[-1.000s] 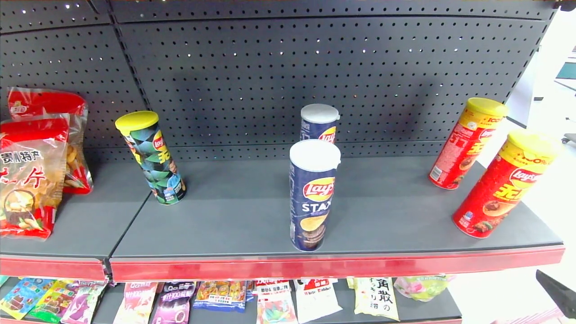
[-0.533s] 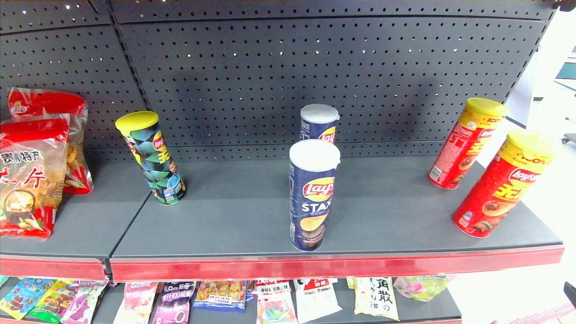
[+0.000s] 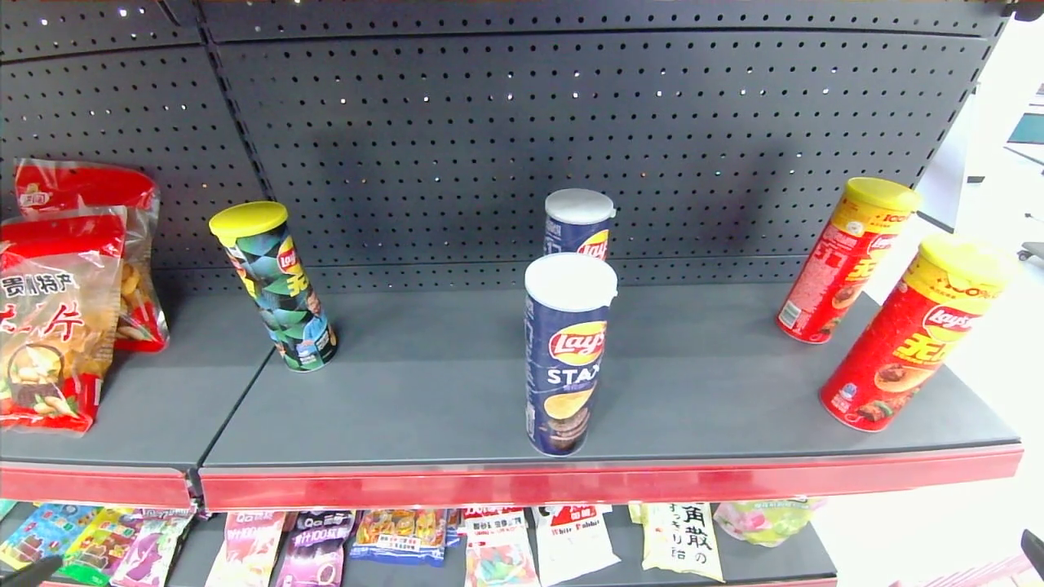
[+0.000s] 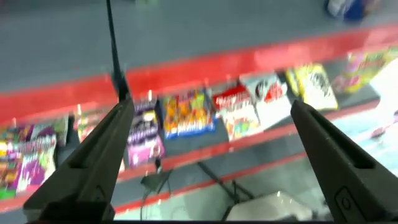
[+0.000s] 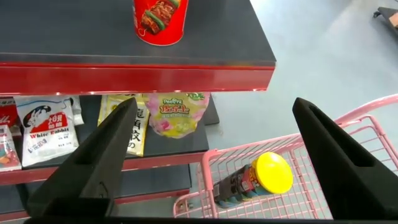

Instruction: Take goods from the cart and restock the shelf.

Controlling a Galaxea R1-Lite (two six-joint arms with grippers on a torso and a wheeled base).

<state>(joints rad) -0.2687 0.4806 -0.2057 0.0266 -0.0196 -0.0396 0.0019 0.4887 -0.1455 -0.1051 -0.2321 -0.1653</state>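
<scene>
A yellow-lidded can (image 5: 258, 180) is seen lying in the pink cart (image 5: 261, 146), ahead of the widely parted right gripper (image 5: 214, 102), which is held low off the shelf (image 5: 124, 78) end, at 4 o'clock from the front blue can (image 3: 567, 350).

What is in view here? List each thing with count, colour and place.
green chip can: one, yellow lid, upper shelf, left.
blue chip cans: two, white lids, centre, front and back.
red chip cans: two, yellow lids, right end.
snack bags: two, red, far left.
snack packets: many, mixed colours, lower shelf.
cart: one, pink, beside the shelf.
can in cart: one, dark, yellow lid.
left gripper: black, open, before lower shelf.
right gripper: black, open, above cart.
</scene>
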